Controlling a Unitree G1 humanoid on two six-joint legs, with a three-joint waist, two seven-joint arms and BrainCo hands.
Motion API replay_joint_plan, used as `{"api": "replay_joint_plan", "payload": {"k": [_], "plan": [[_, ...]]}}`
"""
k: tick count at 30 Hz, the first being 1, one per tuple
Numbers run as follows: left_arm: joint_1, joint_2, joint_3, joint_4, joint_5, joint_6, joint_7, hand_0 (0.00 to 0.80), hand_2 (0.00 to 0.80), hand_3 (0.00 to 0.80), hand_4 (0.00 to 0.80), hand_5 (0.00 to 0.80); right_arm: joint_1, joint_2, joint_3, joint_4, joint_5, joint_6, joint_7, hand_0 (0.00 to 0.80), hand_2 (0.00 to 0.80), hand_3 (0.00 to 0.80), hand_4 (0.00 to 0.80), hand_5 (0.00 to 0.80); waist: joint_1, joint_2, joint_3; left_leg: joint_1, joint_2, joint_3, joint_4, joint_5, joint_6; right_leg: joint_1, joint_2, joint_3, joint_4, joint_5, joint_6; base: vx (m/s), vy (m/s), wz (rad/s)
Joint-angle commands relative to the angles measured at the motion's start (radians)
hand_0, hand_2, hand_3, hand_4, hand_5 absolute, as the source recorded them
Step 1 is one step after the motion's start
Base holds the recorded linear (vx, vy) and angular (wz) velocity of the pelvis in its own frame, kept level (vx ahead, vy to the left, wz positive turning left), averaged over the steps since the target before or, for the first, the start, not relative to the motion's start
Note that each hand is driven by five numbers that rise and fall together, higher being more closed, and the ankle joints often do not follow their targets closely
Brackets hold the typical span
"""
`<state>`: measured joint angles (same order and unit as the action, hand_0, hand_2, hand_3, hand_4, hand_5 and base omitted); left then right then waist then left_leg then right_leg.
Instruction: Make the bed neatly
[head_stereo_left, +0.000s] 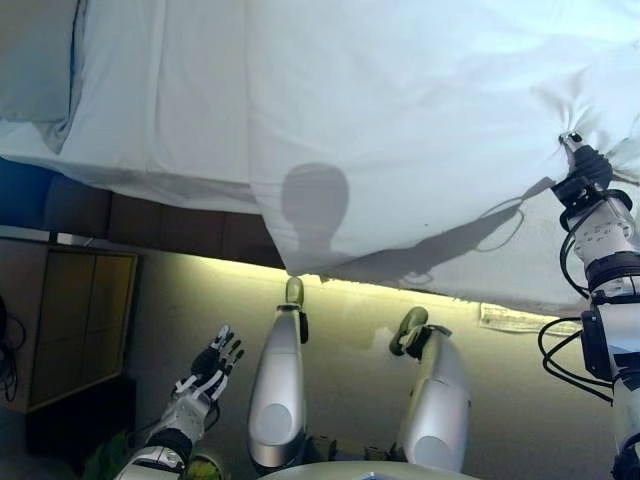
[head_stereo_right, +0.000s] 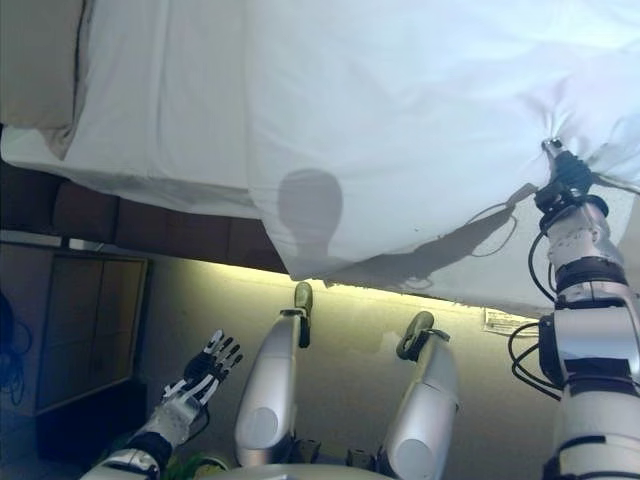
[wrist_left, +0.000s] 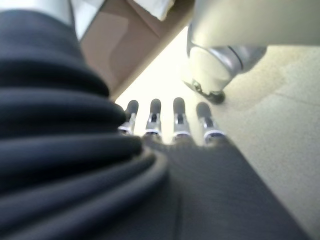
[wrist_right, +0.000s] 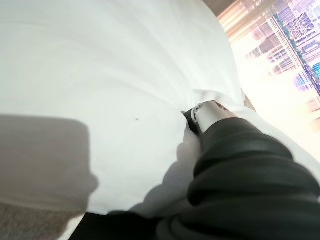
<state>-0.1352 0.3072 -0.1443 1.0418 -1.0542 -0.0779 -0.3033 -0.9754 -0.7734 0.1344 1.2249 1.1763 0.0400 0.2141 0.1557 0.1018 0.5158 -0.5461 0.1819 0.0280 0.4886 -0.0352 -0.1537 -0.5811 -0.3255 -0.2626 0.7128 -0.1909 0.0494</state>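
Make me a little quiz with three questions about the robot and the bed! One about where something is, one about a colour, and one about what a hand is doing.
1. Where is the right hand?
A. On the floor
B. Up at the duvet
C. On the pillow

2. What colour is the duvet?
A. White
B. Red
C. Green

3. What is the left hand doing?
A. Holding the duvet
B. Gripping a pillow
C. Hanging open, holding nothing

Answers:
1. B, the right arm reaches up and the cloth bunches into creases round the hand.
2. A, the whole cover draping over the bed's edge is white.
3. C, its fingers are straight and spread, low beside the bed, with only floor beyond them.
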Motion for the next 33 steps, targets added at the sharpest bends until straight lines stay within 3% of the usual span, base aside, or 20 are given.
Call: {"api": "replay_joint_plan", "payload": {"k": [1,5,10,16,21,27,30,33], "plan": [[0.053,0.066,0.006,-0.013,-0.025,-0.053,-0.033,0.0,0.0,0.0,0.0,0.0,-0.019,-0.065,0.0,-0.053,0.004,-0.02,0.058,0.8,0.8,0.8,0.8,0.8,-0.004,-0.043,-0.045,0.07,0.019,0.018,-0.012,-0.014,0.038,0.09,-0.023,0.04,-0.117,0.082,0.063,0.076,0.034,-0.06],[-0.015,0.122,0.011,-0.145,-0.069,-0.075,-0.002,0.0,0.0,0.0,0.0,0.0,0.028,-0.036,-0.007,-0.079,-0.001,-0.018,0.059,0.8,0.8,0.8,0.8,0.8,-0.016,-0.056,-0.07,0.121,0.027,0.038,-0.065,0.029,0.036,0.152,-0.007,0.024,-0.2,0.129,0.064,0.013,0.016,-0.06],[-0.2,0.208,-0.054,-0.292,-0.13,-0.087,0.029,0.0,0.0,0.0,0.0,0.0,0.037,0.004,0.027,-0.109,0.002,-0.011,0.059,0.8,0.8,0.8,0.8,0.8,-0.038,-0.07,-0.087,0.173,0.04,0.058,-0.11,0.048,0.026,0.21,0.013,0.017,-0.27,0.157,0.074,0.006,0.001,-0.01],[-0.398,0.195,-0.143,-0.314,-0.125,-0.03,-0.041,0.0,0.0,0.0,0.0,0.0,0.013,0.06,0.082,-0.132,-0.003,0.006,0.026,0.8,0.8,0.8,0.8,0.8,-0.072,-0.1,-0.116,0.244,0.062,0.081,-0.193,0.079,0.005,0.295,0.052,0.007,-0.391,0.194,0.079,0.06,-0.028,-0.09],[-0.465,0.16,-0.203,-0.313,-0.109,0.012,-0.072,0.0,0.0,0.0,0.0,0.0,0.005,0.088,0.108,-0.141,-0.007,0.021,0.024,0.8,0.8,0.8,0.8,0.8,-0.089,-0.12,-0.139,0.287,0.075,0.094,-0.262,0.103,-0.005,0.34,0.078,0.001,-0.473,0.22,0.082,0.042,-0.054,-0.14],[-0.456,0.071,-0.312,-0.273,-0.051,0.293,-0.169,0.0,0.0,0.0,0.0,0.0,-0.005,0.12,0.145,-0.175,0.016,0.036,-0.003,0.8,0.8,0.8,0.8,0.8,-0.104,-0.152,-0.161,0.327,0.098,0.111,-0.309,0.118,-0.011,0.393,0.114,-0.01,-0.541,0.239,0.082,0.042,-0.093,-0.08],[-0.413,0.023,-0.364,-0.276,-0.146,0.41,-0.204,0.0,0.0,0.0,0.0,0.0,-0.008,0.123,0.167,-0.187,0.034,0.044,-0.005,0.8,0.8,0.8,0.8,0.8,-0.108,-0.161,-0.166,0.339,0.108,0.118,-0.319,0.12,-0.011,0.407,0.126,-0.009,-0.557,0.242,0.08,0.05,-0.074,-0.09],[-0.391,-0.04,-0.367,-0.252,-0.277,0.528,-0.199,0.0,0.0,0.0,0.0,0.0,-0.017,0.141,0.179,-0.174,0.05,0.045,0.002,0.8,0.8,0.8,0.8,0.8,-0.108,-0.18,-0.164,0.337,0.121,0.12,-0.309,0.114,-0.011,0.417,0.141,-0.008,-0.563,0.24,0.075,0.042,-0.132,-0.08]]}}
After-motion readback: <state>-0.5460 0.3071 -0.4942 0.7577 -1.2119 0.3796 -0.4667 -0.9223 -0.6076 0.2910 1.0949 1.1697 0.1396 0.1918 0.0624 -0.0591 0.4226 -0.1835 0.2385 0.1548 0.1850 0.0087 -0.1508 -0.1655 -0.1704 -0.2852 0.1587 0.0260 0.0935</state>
